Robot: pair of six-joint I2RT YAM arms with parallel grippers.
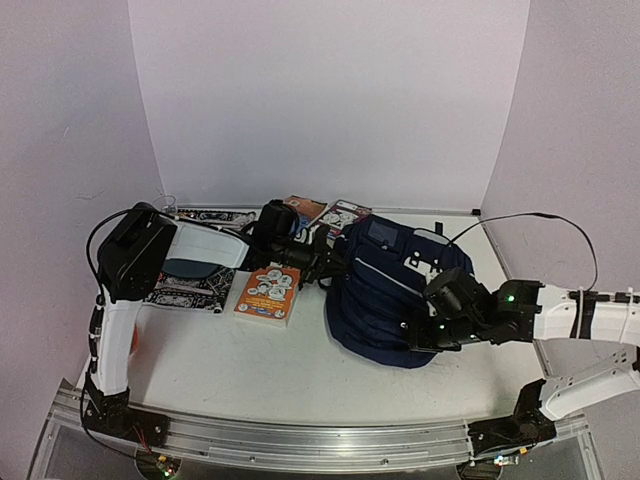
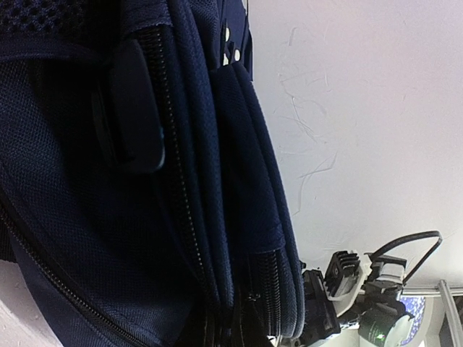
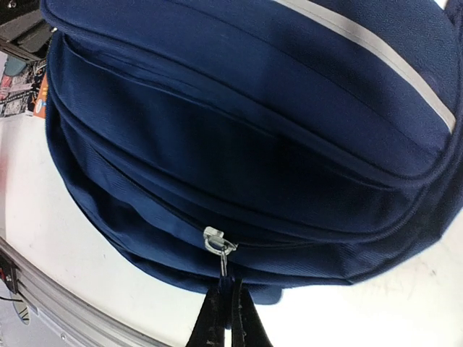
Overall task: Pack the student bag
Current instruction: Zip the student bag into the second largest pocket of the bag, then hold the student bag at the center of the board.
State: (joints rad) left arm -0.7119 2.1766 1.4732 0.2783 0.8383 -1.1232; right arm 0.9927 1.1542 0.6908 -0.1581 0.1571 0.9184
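Observation:
The student bag (image 1: 385, 285), navy with grey-white stripes, lies flat on the right half of the table. My left gripper (image 1: 322, 262) presses against the bag's left edge. In the left wrist view the bag (image 2: 108, 217) fills the left part of the frame, and the left gripper (image 2: 235, 334) is shut at the seam beside a zipper, with its fingers mostly hidden in dark fabric. My right gripper (image 1: 425, 335) is at the bag's near right rim. In the right wrist view the right gripper (image 3: 226, 293) is shut on the thin pull hanging from the silver zipper slider (image 3: 217, 241).
An orange book (image 1: 268, 293) lies left of the bag, next to a black patterned mat with a teal oval (image 1: 190, 285). Two more books (image 1: 325, 211) lie behind the bag near the back wall. A black cable (image 1: 520, 218) arcs over the right arm.

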